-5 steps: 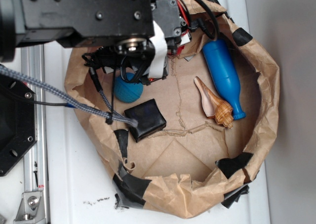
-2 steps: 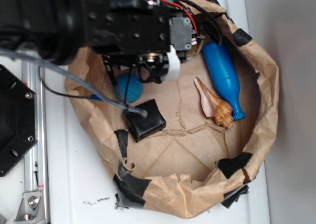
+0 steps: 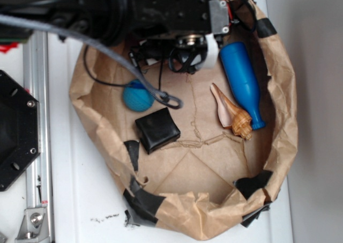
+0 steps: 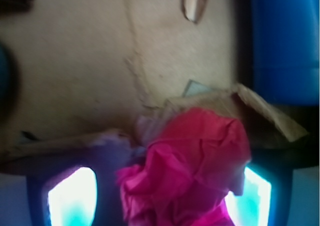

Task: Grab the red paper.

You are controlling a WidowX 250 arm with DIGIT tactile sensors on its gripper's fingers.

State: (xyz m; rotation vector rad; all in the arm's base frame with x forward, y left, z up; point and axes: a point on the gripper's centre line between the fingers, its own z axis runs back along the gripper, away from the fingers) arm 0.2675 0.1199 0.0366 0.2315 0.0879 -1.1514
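The red paper (image 4: 192, 168) is a crumpled bright red wad lying at the foot of the brown bag's back wall. In the wrist view it fills most of the gap between my gripper's (image 4: 164, 198) two fingers. It touches the right finger (image 4: 256, 196), and a narrow gap remains at the left finger (image 4: 72, 198). The jaws stand wide, open around the wad. In the exterior view my gripper (image 3: 187, 60) hangs under the black arm at the back of the bag, and the red paper is hidden beneath it.
Inside the brown paper bag (image 3: 214, 221) a blue bottle (image 3: 242, 82) lies just right of the gripper. A seashell (image 3: 231, 113), a blue ball (image 3: 138, 97) and a black pouch (image 3: 157, 130) also lie there. A cable (image 3: 155, 93) droops over the ball.
The arm has swung right and toward the bag's back wall, from above the blue ball to beside the blue bottle. The ball is now uncovered.
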